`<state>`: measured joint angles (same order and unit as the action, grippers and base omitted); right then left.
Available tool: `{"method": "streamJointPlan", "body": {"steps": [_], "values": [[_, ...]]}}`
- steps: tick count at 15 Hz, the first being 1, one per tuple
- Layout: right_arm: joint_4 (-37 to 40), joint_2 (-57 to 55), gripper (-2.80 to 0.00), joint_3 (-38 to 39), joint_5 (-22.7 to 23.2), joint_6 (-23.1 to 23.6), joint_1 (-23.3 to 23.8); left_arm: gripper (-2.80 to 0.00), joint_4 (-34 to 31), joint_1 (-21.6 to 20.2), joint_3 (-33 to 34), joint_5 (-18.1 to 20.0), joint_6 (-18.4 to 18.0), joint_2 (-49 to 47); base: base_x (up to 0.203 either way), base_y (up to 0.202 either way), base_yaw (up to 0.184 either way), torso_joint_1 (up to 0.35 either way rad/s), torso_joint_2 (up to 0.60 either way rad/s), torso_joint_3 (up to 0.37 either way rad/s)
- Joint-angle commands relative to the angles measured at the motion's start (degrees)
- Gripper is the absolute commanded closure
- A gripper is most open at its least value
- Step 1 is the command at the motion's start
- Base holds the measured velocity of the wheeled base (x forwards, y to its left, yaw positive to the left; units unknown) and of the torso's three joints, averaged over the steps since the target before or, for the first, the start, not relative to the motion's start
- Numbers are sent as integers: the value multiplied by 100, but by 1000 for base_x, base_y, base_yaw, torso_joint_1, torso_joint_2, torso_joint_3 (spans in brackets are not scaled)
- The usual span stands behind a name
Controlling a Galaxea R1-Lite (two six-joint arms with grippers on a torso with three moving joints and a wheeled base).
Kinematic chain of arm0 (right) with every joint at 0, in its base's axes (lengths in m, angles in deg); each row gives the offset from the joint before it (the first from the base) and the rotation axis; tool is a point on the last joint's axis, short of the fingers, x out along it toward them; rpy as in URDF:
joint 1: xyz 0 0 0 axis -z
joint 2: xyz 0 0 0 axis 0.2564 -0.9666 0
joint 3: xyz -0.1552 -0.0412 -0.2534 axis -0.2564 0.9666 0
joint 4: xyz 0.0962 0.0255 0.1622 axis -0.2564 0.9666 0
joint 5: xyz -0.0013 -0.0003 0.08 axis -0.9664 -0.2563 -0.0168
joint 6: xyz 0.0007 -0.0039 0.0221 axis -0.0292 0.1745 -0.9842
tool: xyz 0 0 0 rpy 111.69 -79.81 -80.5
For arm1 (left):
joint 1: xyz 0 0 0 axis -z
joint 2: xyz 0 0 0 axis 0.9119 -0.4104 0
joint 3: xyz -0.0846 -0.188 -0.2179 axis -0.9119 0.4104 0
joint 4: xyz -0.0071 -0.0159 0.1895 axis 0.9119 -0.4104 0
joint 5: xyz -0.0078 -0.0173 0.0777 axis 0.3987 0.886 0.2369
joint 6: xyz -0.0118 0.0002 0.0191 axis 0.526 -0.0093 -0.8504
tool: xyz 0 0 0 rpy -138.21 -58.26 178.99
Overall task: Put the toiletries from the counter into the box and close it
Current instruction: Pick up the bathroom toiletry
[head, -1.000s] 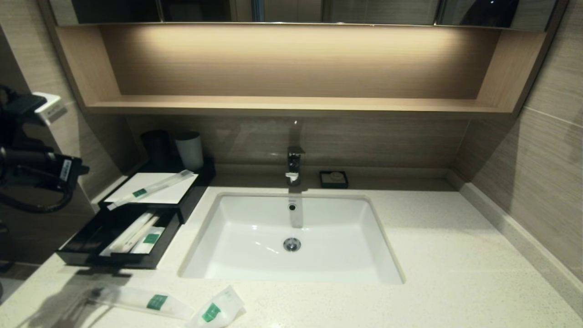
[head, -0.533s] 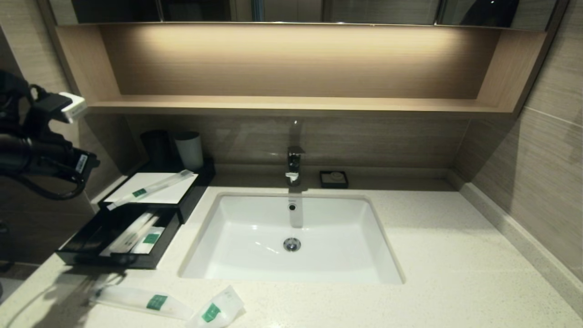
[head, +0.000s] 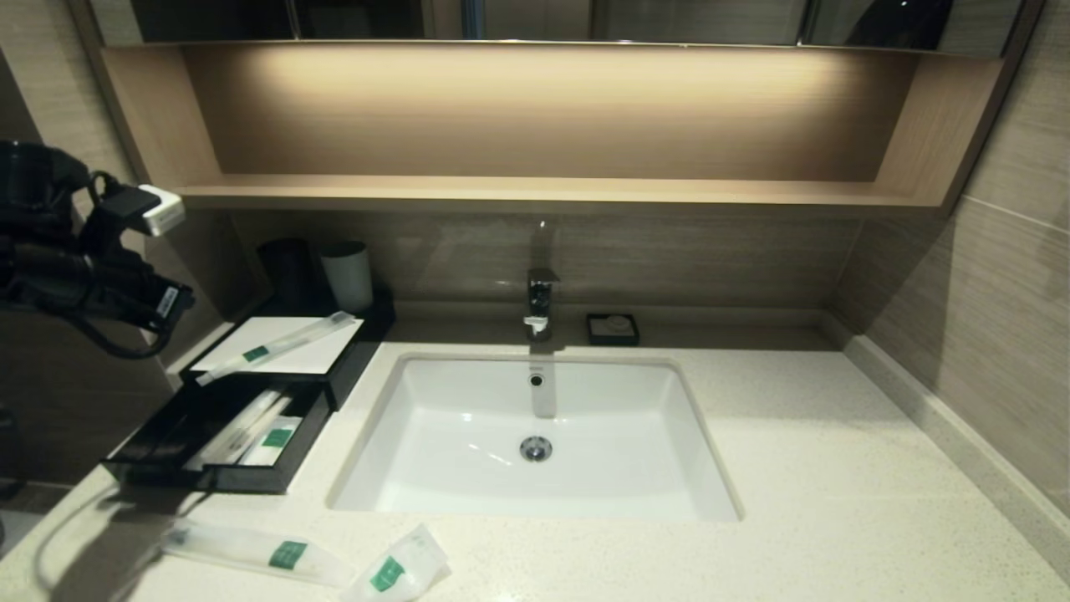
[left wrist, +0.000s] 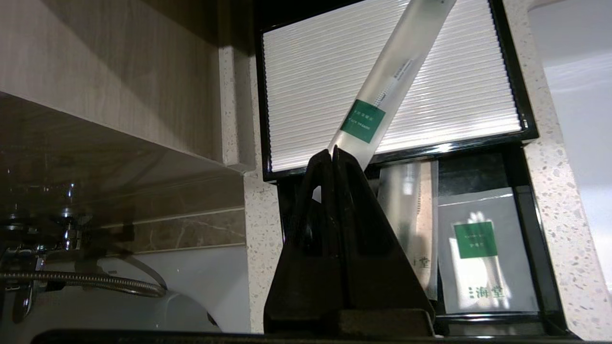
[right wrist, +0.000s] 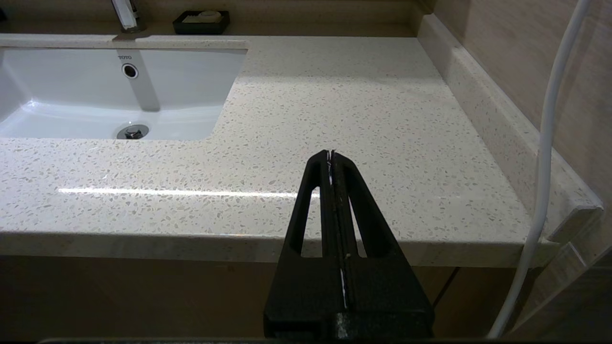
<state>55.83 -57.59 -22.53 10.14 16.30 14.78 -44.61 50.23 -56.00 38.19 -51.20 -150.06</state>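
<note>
The black box (head: 355,355) stands at the counter's (head: 836,468) back left, its drawer (head: 159,447) pulled out with several sachets lying in it (head: 267,441). One long slim sachet (head: 280,343) lies slantwise on the box's white top panel (head: 251,330). Another long sachet (head: 259,552) and a short wide one (head: 397,568) lie on the counter's front left. My left arm (head: 92,267) hangs high, left of the box. The left gripper (left wrist: 331,152) is shut and empty above the drawer (left wrist: 526,229), near the end of the sachet on the panel (left wrist: 382,91). My right gripper (right wrist: 331,154) is shut and empty off the counter's front right edge.
A white sink (head: 635,451) with a faucet (head: 539,301) sits mid-counter. A black soap dish (head: 613,329) stands behind it. A dark cup (head: 288,272) and a white cup (head: 347,276) stand behind the box. A wooden shelf (head: 535,192) overhangs the back. The wall closes the right side.
My left arm has moved right, toward the box, and slightly down. The sachets, the box and the drawer have not moved.
</note>
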Motion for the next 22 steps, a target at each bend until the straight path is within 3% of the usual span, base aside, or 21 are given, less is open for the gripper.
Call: {"method": "streamJointPlan", "body": {"steps": [1,11,12,15,18,21,22], "values": [[2,-5,0,9,1,4,-1,0,-32,-36,-181,40,-69,-473,0,0,0,0,0,0],[2,-5,0,9,1,4,-1,0,-101,-80,-665,480,-192,-1211,0,0,0,0,0,0],[2,-5,0,9,1,4,-1,-280,-109,-87,-739,543,-207,-1259,0,0,0,0,0,0],[2,-5,0,9,1,4,-1,-280,-292,-126,-1095,592,-223,-1503,0,0,0,0,0,0],[-2,-5,0,9,1,4,-1,-280,-329,-268,-1310,1087,-255,-1688,0,0,0,0,0,0],[2,-5,0,9,1,4,-1,-280,-332,-322,-1310,1193,-638,-1880,0,0,0,0,0,0],[2,-5,0,9,1,4,-1,-280,-330,-367,-1317,1382,-706,-1922,0,0,0,0,0,0]]}}
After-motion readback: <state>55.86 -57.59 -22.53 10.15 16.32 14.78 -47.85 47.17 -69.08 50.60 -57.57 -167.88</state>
